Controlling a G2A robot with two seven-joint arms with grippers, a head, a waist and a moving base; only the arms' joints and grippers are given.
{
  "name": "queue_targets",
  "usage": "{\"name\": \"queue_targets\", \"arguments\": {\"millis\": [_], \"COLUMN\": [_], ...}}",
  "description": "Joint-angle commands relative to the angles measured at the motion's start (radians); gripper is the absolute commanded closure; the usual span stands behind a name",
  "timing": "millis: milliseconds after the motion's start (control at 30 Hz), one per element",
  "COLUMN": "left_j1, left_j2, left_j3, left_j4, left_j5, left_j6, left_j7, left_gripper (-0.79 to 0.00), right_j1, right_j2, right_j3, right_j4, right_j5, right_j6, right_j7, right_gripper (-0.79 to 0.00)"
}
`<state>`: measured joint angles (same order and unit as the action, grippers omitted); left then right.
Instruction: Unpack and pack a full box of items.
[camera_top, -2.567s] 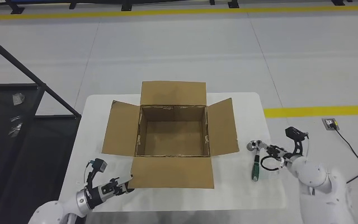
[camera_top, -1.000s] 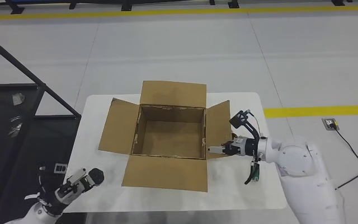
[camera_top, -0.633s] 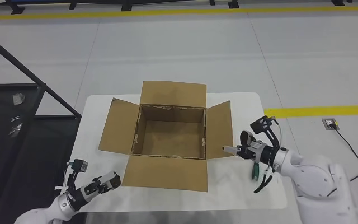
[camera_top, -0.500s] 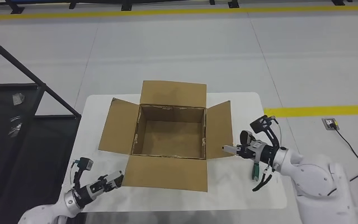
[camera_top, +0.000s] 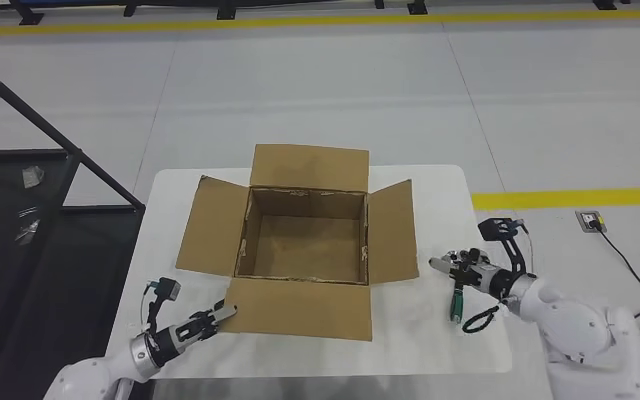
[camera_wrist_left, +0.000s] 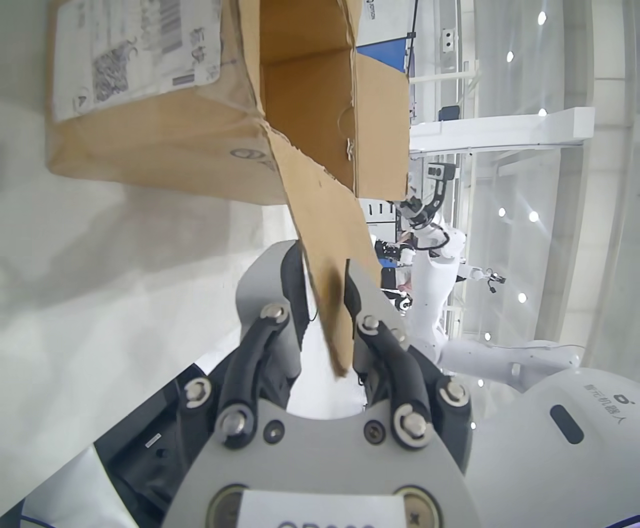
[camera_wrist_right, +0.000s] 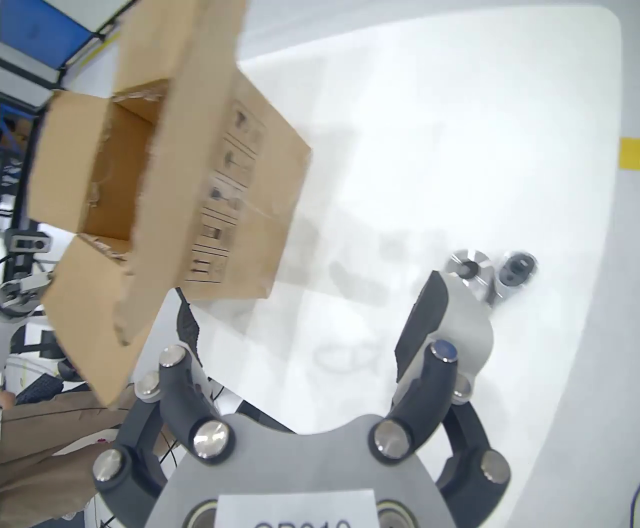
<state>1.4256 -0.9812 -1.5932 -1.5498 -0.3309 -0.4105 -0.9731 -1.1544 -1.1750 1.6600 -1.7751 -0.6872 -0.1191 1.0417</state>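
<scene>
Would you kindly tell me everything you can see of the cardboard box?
The cardboard box is plain brown corrugated card and stands upright on the white table, roughly at its middle. All four flaps are folded outward and the inside is empty. The flap edges look ragged, an outer wall carries a white printed label, and another outer wall has printed symbols. The left gripper has its fingers on either side of the near flap's corner.

Left gripper (camera_wrist_left: 324, 280) and right gripper (camera_wrist_right: 310, 310): grey metal plates, black linkage bars (camera_wrist_left: 250, 350), silver screws (camera_wrist_left: 404, 425), one blue screw (camera_wrist_right: 445, 350), grey fingers faced with black pads (camera_wrist_right: 417, 320), and a white label (camera_wrist_left: 320, 510). Left arm (camera_top: 95, 378) and right arm (camera_top: 575, 325): glossy white shells with black wrist cables (camera_top: 480, 320).
</scene>
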Motion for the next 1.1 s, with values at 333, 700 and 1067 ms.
{"name": "queue_targets", "arguments": {"millis": [333,700,1067], "left_j1": [0.023,0.030,0.023], "left_j2": [0.002,0.003,0.006], "left_j3": [0.002,0.008,0.017], "left_j4": [-0.010,0.003,0.019], "left_j5": [-0.023,-0.055,-0.067], "left_j6": [-0.029,-0.053,-0.069], "left_j7": [-0.011,-0.024,-0.062], "left_gripper": [0.000,0.000,-0.785], "right_j1": [0.196,0.320,0.400], "right_j2": [0.013,0.019,0.016], "right_j3": [-0.149,-0.213,-0.265], "right_j4": [0.261,0.450,0.591], "right_j5": [-0.224,-0.292,-0.294], "right_j6": [0.167,0.166,0.178], "right_j7": [0.220,0.292,0.291], "right_gripper": [-0.785,-0.785,-0.585]}}
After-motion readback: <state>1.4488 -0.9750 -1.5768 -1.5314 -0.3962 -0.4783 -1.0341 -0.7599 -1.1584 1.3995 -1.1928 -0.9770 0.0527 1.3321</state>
